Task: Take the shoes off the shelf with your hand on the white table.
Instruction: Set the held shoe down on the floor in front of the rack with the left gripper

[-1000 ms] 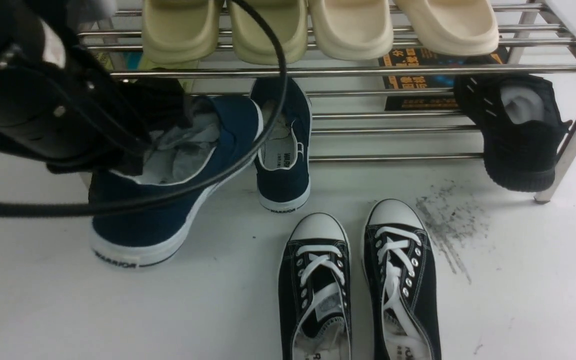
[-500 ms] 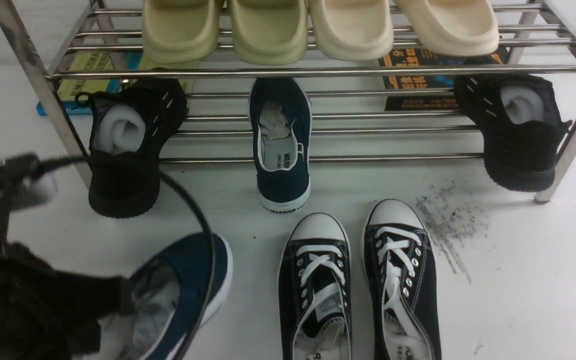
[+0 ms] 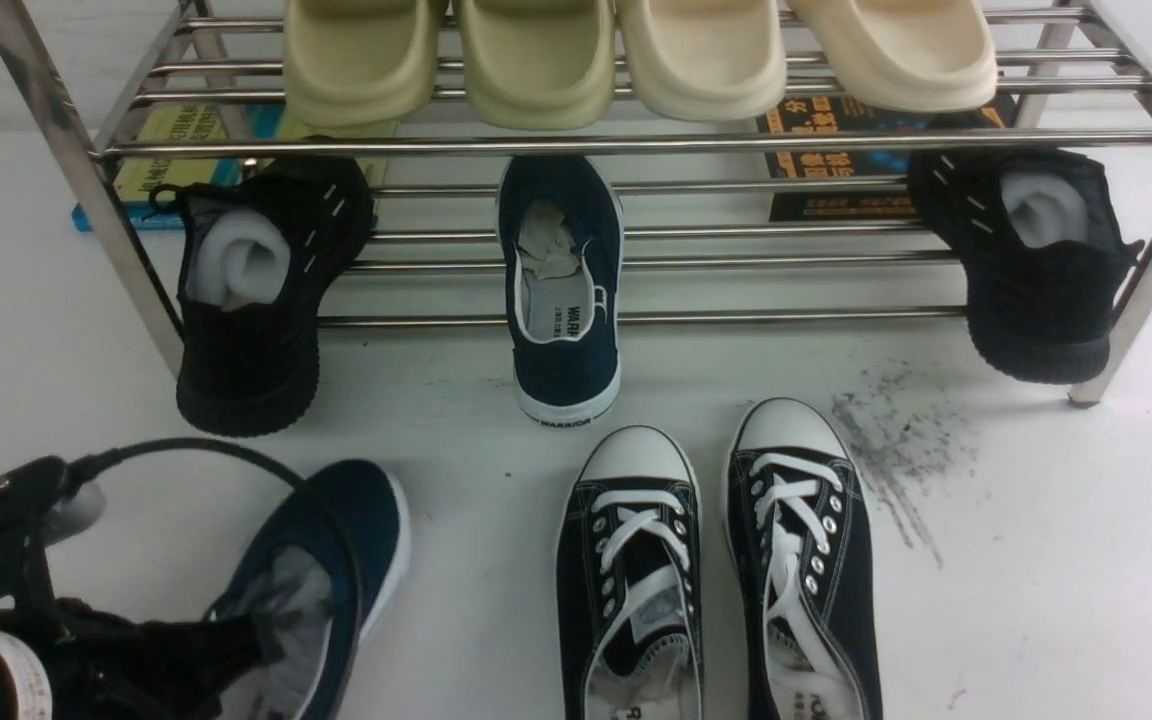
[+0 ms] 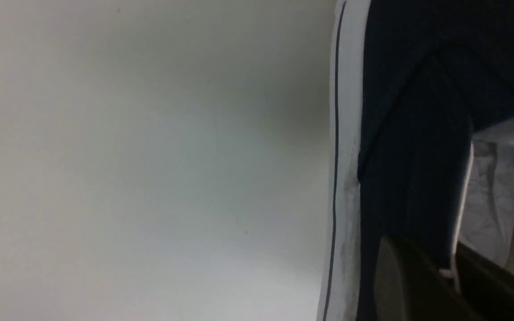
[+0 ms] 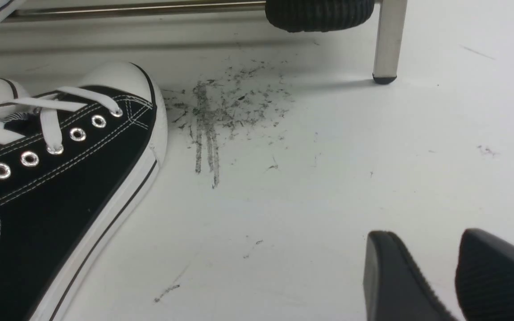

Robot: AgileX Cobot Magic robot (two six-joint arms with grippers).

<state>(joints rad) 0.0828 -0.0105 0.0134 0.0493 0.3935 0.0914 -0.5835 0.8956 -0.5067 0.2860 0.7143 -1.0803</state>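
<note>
1. Left gripper: clenched on the side wall of the gripped navy slip-on, at the rim of its opening.
2. Gripped navy slip-on: off the shelf, at the left front over the white table; sole contact cannot be determined. Grey-white stuffing is visible inside.
3. Second navy slip-on: on the lower tier, heel toward the camera, between the left black knit shoe and the right black knit shoe.
4. Black lace-up sneakers: side by side on the table, white toe caps toward the shelf; a grey smudge lies beside them.
5. Right gripper: fingers parted, nothing between them, over bare tabletop.
6. Upper tier: two pale green clogs and two cream clogs, in one row.
</note>
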